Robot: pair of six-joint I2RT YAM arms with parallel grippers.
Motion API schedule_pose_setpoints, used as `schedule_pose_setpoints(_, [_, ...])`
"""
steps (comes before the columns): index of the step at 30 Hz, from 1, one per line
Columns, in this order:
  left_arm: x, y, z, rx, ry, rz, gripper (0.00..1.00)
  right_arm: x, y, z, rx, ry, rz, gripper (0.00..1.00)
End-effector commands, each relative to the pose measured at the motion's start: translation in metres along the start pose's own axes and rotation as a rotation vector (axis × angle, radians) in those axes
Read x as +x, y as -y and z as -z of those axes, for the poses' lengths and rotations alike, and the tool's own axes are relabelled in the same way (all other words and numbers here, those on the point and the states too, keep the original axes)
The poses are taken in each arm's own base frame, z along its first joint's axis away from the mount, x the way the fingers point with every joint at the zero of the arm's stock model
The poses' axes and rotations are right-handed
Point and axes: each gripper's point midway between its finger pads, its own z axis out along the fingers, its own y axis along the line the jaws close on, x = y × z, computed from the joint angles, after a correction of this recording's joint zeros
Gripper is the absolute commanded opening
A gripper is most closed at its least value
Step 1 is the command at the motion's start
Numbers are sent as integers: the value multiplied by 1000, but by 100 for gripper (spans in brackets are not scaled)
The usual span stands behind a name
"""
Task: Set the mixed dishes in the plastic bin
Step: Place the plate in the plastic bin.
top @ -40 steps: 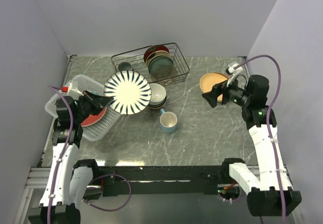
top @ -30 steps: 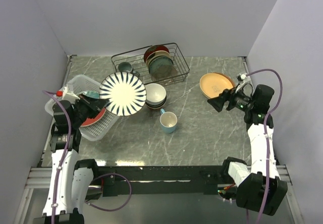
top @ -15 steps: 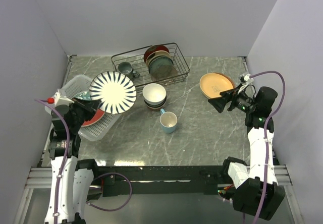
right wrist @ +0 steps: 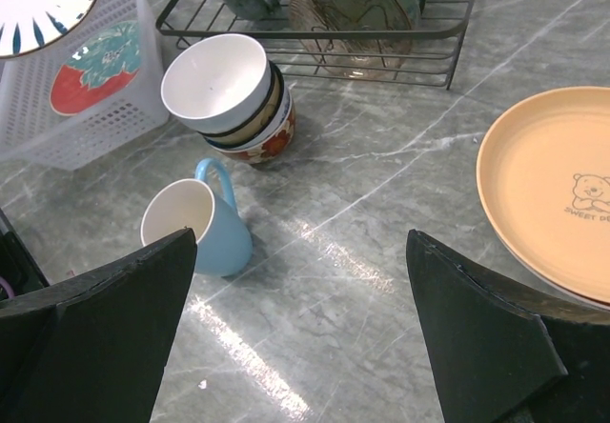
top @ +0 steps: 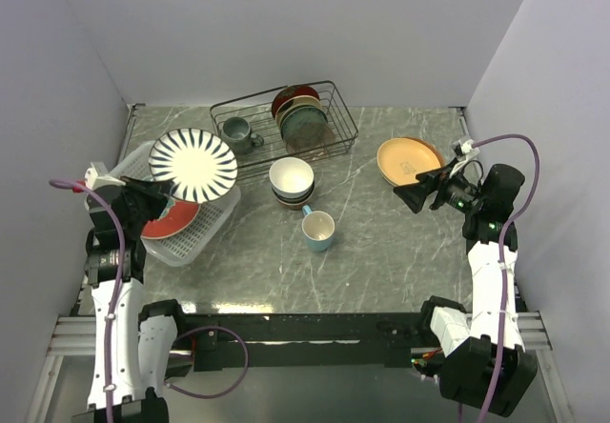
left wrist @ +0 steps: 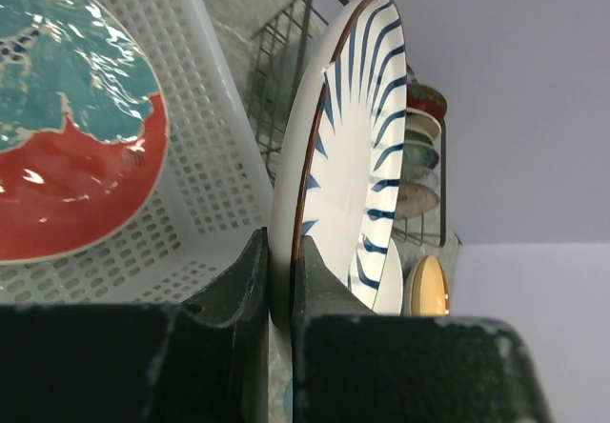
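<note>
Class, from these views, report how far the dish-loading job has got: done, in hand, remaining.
Done: the teal-floral plate lies in the plastic bin. In hand: the left gripper clamps the striped plate by its rim. Remaining: the stacked bowls, light blue mug and tan plate sit on the table; the right gripper is open and empty.

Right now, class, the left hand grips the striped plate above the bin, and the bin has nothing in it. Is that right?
Not quite. The bin is not empty: a red-and-teal plate lies in it, as the left wrist view shows. The rest holds: the left hand grips the striped plate above the bin.
</note>
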Motion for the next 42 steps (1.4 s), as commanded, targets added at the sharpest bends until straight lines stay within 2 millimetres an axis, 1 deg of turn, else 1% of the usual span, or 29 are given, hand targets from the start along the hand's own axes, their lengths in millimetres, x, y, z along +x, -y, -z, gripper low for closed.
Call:
schedule_pose_setpoints(1, [-59,49,10,169,190,31,1,-10,3,2,22,21,37,98])
schedule_pose_setpoints(2, [-58,46,9,168,180,42,1,-10,3,2,23,22,40,98])
schedule_pose_setpoints(3, [-65,39,6,149,197,53,1,-10,4,2,25,20,38,98])
schedule_pose_setpoints(4, [-67,38,5,150,201,60,1,-11,5,2,29,21,40,98])
schedule_pose_setpoints(5, [-65,33,3,145,189,77,1,-10,5,2,29,19,38,98])
schedule_pose_setpoints(6, [-70,25,0,128,199,94,1,-10,5,3,29,18,40,98])
schedule_pose_setpoints(7, [-72,23,-1,129,206,105,1,-11,4,3,29,18,40,98])
schedule_pose_setpoints(8, [-69,14,-5,116,197,137,1,-10,5,3,31,18,40,98])
schedule_pose_setpoints(13, [-70,-18,-10,84,209,230,1,-11,4,3,31,18,41,99])
schedule_pose_setpoints(14, [-66,-27,-13,70,203,251,1,-11,4,3,31,18,43,98])
schedule_pose_setpoints(15, [-68,-35,-14,55,214,262,1,-11,4,3,31,18,41,98])
schedule_pose_setpoints(16, [-66,-39,-15,51,207,269,1,-11,4,3,31,18,41,99])
schedule_pose_setpoints(18, [-62,-54,-18,17,201,289,1,-11,4,3,31,18,41,99])
schedule_pose_setpoints(27, [-43,-100,-34,-111,148,323,1,-12,4,4,32,20,45,99])
schedule_pose_setpoints(32, [-35,-118,-38,-167,135,326,1,-11,6,3,34,16,40,99])
schedule_pose_setpoints(38, [-31,-131,-42,-206,131,322,1,-10,6,3,35,14,38,99])
schedule_pose_setpoints(40, [-31,-133,-44,-210,125,317,1,-10,6,3,34,14,39,99])
schedule_pose_setpoints(42, [-29,-138,-47,-227,115,322,3,-11,7,3,37,15,40,99])
